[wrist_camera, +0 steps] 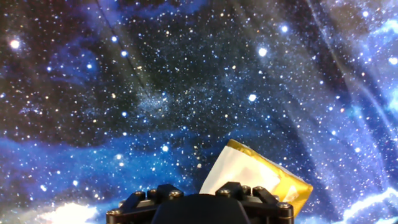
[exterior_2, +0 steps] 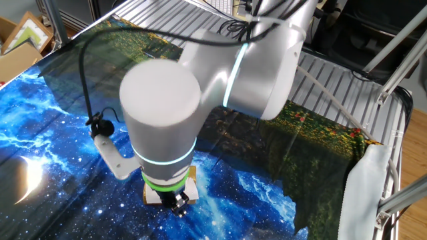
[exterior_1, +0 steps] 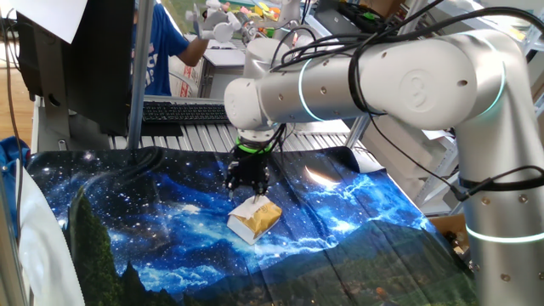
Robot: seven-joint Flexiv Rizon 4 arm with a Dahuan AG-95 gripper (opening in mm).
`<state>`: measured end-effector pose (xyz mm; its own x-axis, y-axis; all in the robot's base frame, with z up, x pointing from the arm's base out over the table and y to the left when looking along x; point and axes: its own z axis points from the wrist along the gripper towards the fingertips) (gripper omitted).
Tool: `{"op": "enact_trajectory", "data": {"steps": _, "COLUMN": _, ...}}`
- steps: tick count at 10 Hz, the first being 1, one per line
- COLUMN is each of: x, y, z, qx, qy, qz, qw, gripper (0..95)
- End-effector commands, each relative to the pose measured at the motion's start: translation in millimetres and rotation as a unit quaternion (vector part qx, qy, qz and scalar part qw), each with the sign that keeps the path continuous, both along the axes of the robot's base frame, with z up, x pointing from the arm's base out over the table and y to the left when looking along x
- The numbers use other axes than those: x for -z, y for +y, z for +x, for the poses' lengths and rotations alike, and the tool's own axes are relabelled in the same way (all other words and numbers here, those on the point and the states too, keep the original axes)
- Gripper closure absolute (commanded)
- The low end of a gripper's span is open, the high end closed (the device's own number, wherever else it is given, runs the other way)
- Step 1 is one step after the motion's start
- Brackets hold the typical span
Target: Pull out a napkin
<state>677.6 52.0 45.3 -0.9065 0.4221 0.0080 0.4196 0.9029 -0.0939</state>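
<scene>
Napkin (exterior_1: pixel 249 206) edge beneath pincer (exterior_1: pixel 246 185)

The table (exterior_1: pixel 102 183) wears a printed galaxy cloth, matt and softly creased. The box (exterior_1: pixel 257 221) looks like glossy yellow-brown film with white card sides, and a white paper napkin (wrist_camera: pixel 227 171) shows at its top. The arm (exterior_1: pixel 382 81) is smooth, satin silver with glossy light rings. The gripper (exterior_1: pixel 246 176) is matt black, with bolt heads
</scene>
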Motion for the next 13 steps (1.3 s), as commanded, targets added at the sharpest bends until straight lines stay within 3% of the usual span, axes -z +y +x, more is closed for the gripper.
{"op": "enact_trajectory", "data": {"steps": 1, "x": 7.5, "y": 2.1, "z": 3.3, "qx": 0.005, "qy": 0.001, "qz": -0.001, "qw": 1.0000, "gripper": 38.0}}
{"op": "enact_trajectory", "data": {"steps": 5, "x": 17.0, "y": 3.6, "z": 5.6, "qx": -0.001, "qy": 0.008, "qz": -0.004, "qw": 1.0000, "gripper": 38.0}}
{"op": "enact_trajectory", "data": {"steps": 6, "x": 16.3, "y": 3.3, "z": 5.6, "qx": -0.006, "qy": 0.009, "qz": 0.004, "qw": 0.9999, "gripper": 76.0}}
{"op": "enact_trajectory", "data": {"steps": 7, "x": 14.5, "y": 2.7, "z": 5.6, "qx": -0.011, "qy": 0.009, "qz": 0.010, "qw": 0.9998, "gripper": 95.0}}
{"op": "enact_trajectory", "data": {"steps": 10, "x": 12.9, "y": 2.2, "z": 5.4, "qx": -0.018, "qy": 0.009, "qz": 0.005, "qw": 0.9998, "gripper": 95.0}}
{"op": "enact_trajectory", "data": {"steps": 13, "x": 11.9, "y": 1.5, "z": 5.8, "qx": -0.023, "qy": 0.010, "qz": 0.010, "qw": 0.9996, "gripper": 95.0}}
